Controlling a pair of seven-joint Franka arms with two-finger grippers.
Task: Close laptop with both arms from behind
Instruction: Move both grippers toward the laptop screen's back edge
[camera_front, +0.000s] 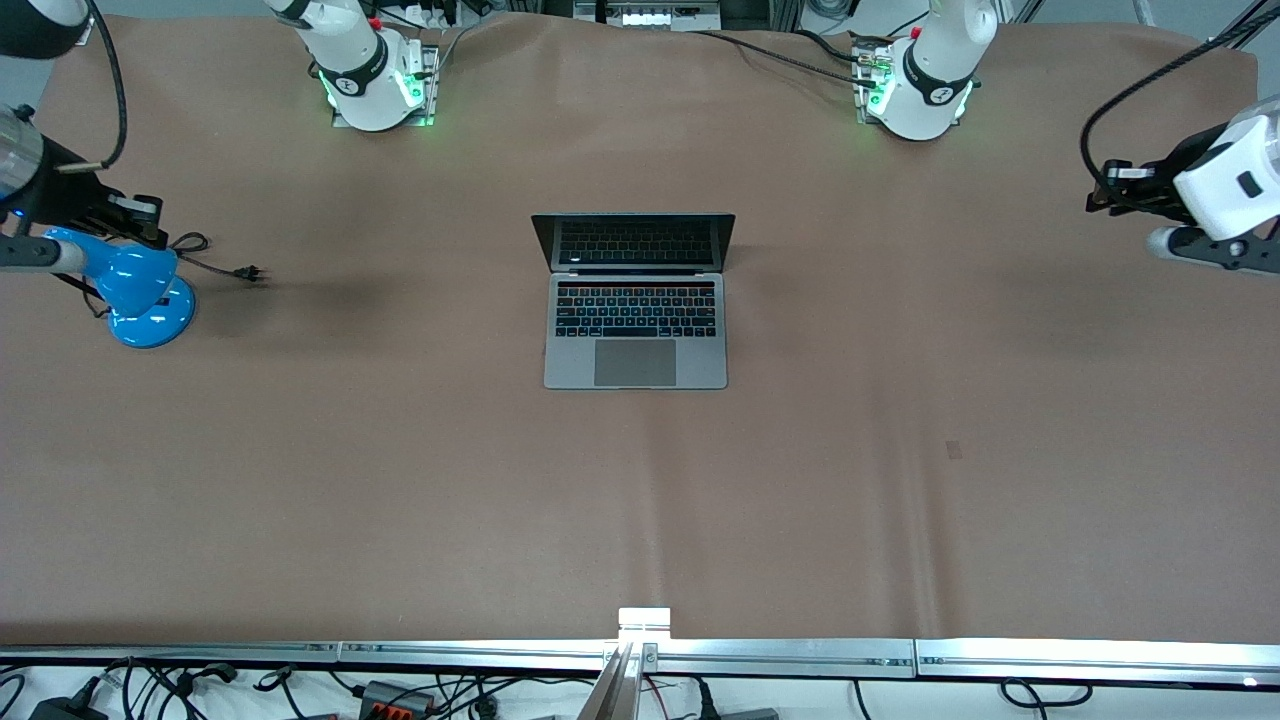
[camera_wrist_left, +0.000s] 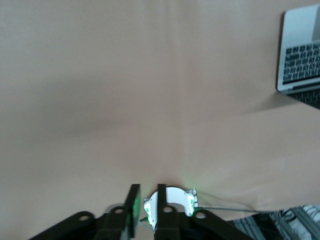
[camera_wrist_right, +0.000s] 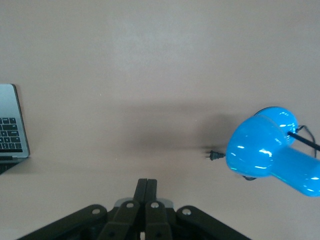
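Observation:
The laptop (camera_front: 635, 320) lies open in the middle of the table, its keyboard and trackpad facing the front camera and its dark screen upright toward the arm bases. It shows at the edge of the left wrist view (camera_wrist_left: 300, 55) and of the right wrist view (camera_wrist_right: 11, 125). My left gripper (camera_front: 1097, 200) hangs high over the left arm's end of the table, its fingers (camera_wrist_left: 134, 205) a small gap apart and empty. My right gripper (camera_front: 150, 222) hangs over the right arm's end, above a blue lamp, fingers (camera_wrist_right: 142, 192) pressed together and empty. Both are well away from the laptop.
A blue desk lamp (camera_front: 140, 290) stands at the right arm's end, its black cord and plug (camera_front: 250, 272) trailing toward the laptop; it also shows in the right wrist view (camera_wrist_right: 265, 150). A metal rail (camera_front: 640, 655) runs along the table's front edge.

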